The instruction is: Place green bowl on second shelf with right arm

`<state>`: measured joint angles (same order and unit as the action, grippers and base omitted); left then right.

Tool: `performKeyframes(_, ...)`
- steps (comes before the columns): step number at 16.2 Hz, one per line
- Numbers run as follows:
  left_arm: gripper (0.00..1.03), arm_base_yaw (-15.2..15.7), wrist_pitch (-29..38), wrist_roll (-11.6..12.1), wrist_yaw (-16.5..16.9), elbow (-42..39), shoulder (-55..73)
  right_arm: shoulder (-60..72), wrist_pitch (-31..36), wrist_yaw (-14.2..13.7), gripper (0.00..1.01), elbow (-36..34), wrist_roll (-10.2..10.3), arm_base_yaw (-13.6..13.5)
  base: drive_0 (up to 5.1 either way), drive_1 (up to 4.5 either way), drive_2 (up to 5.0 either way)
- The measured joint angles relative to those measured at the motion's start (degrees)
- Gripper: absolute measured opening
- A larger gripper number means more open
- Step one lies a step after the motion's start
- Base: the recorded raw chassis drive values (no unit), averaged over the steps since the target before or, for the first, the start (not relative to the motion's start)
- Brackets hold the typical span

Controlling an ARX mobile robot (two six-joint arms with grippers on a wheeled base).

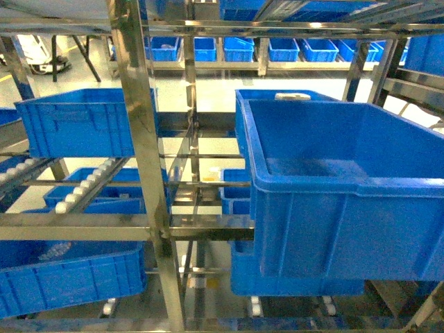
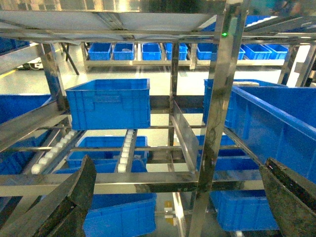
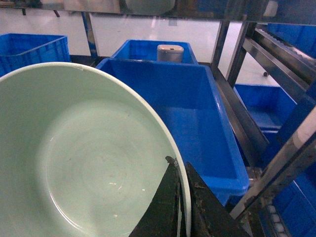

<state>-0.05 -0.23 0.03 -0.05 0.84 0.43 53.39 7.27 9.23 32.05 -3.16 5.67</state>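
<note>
The pale mint-green bowl (image 3: pixel 74 163) fills the left half of the right wrist view, seen from above into its glossy inside. My right gripper (image 3: pixel 182 197) is shut on the bowl's rim, one dark finger inside the wall and one outside. The bowl hangs in front of a large blue crate (image 3: pixel 182 113) on the steel rack. My left gripper (image 2: pixel 177 197) stands wide open with nothing between its fingers (image 2: pixel 74 197), facing the rack. Neither gripper nor the bowl shows in the head view.
A steel rack upright (image 1: pixel 142 159) and crossbar (image 1: pixel 83 225) stand close in front. A large blue crate (image 1: pixel 347 194) sits at right, another (image 1: pixel 76 121) at left, more below. A white cylindrical container (image 3: pixel 170 52) sits in the crate behind. Roller rails (image 2: pixel 54 150) slope on the left.
</note>
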Motion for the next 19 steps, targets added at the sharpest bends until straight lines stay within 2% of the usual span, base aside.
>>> performKeyframes(15, 0.98, 0.02, -0.07, 0.00, 0.00, 0.00, 0.00, 0.13, -0.02, 0.02, 0.02, 0.00, -0.09, -0.02, 0.0, 3.85, -3.9)
performKeyframes(16, 0.98, 0.02, -0.07, 0.00, 0.02, 0.00, 0.00, 0.31, 0.42, 0.98, 0.02, -0.04, -1.05, 0.20, 0.0, 3.85, -3.9)
performKeyframes(18, 0.98, 0.02, -0.07, 0.00, 0.00, 0.00, 0.00, 3.06, 1.31, 2.95, 0.02, -2.69, -4.28, 1.64, 0.0, 3.85, -3.9)
performKeyframes(19, 0.98, 0.02, -0.07, 0.00, 0.00, 0.00, 0.00, 5.25, 2.12, 3.32, 0.02, -3.82, -5.60, 1.51, 0.0, 3.85, -3.9)
